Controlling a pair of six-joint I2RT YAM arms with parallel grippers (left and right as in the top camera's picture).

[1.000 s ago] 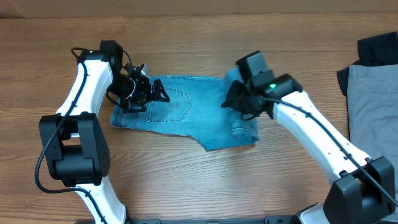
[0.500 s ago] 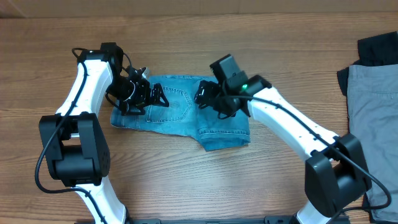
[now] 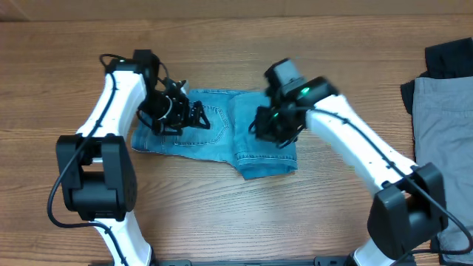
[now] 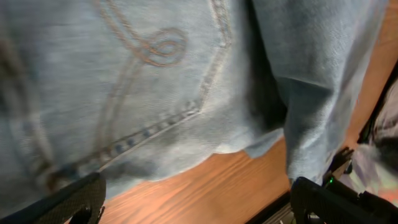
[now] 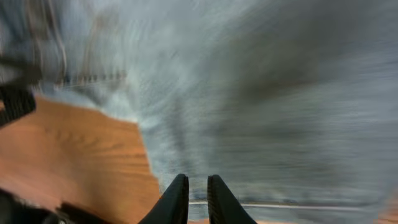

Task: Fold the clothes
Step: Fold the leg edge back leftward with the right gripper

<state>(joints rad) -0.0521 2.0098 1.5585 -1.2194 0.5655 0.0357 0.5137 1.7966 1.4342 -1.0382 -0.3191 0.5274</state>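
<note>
The light blue denim jeans lie folded in the middle of the table, with the right part doubled over to the left. My left gripper hovers over the back pocket, its fingers spread wide and empty; the left wrist view shows the pocket stitching. My right gripper is low over the folded-over flap, its fingers close together with nothing between them. Blurred denim fills the right wrist view. Grey trousers and a black garment lie at the far right.
The wooden table extends around the jeans. The grey trousers and black garment form a pile at the right edge. The bases of both arms stand at the front edge.
My right gripper swept the jeans' right end leftward over the middle, making the bundle shorter, then drew back to the right and down. My left gripper shifted slightly right over the pocket.
</note>
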